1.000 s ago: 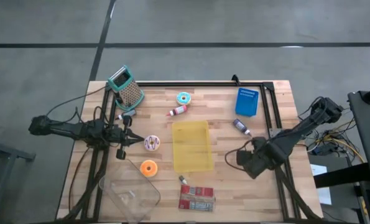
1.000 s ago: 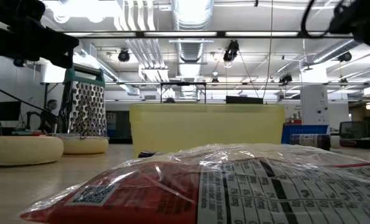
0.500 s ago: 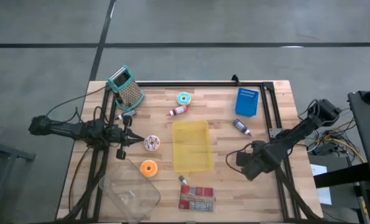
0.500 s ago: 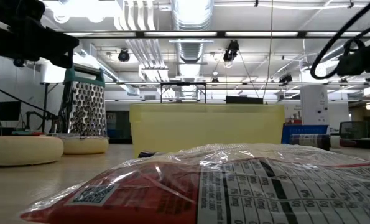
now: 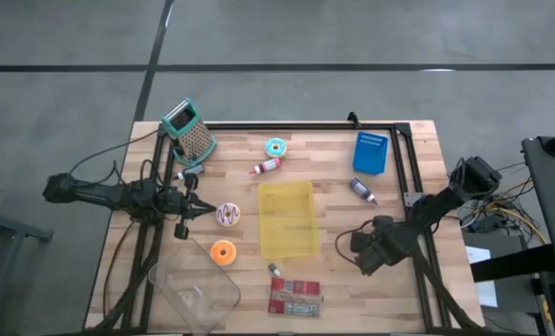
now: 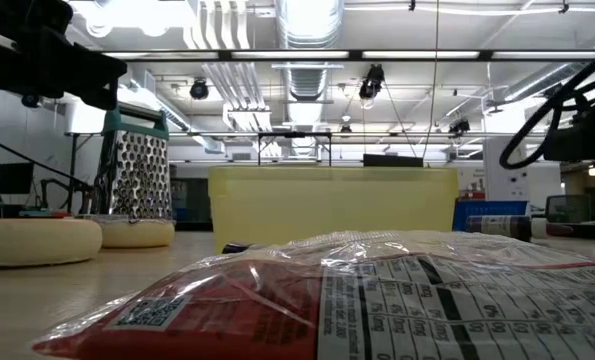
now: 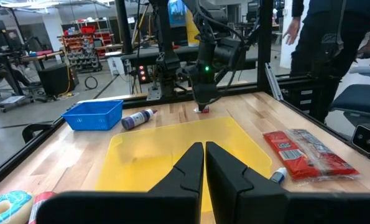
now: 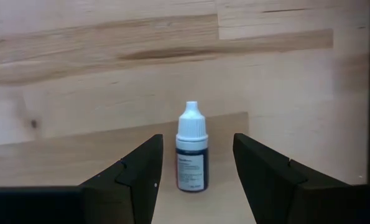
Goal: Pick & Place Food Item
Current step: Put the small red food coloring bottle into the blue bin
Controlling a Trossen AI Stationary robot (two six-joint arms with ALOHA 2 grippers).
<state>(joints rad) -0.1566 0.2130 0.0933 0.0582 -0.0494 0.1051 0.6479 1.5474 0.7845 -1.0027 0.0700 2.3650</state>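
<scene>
My right gripper (image 5: 359,254) hangs open over the table's right part, right of the yellow tray (image 5: 288,219). In the right wrist view a small dropper bottle (image 8: 191,167) with a white cap is on the wood between my right gripper's (image 8: 196,148) fingers, untouched. It lies on its side. A pink-white donut (image 5: 228,215), an orange donut (image 5: 223,251) and a teal donut (image 5: 275,147) lie flat on the table. A red food packet (image 5: 294,297) lies near the front edge. My left gripper (image 5: 195,208) is shut and empty, just left of the pink-white donut.
A grater (image 5: 191,129) stands at the far left, a blue basket (image 5: 370,152) at the far right and a clear container (image 5: 195,294) at the near left. A red bottle (image 5: 268,166), a purple bottle (image 5: 363,190) and a small tube (image 5: 275,270) lie around the tray. A person (image 7: 334,37) stands beyond the table.
My right gripper has moved a little toward the table's left and near edges, and its arm has come down. It stays open.
</scene>
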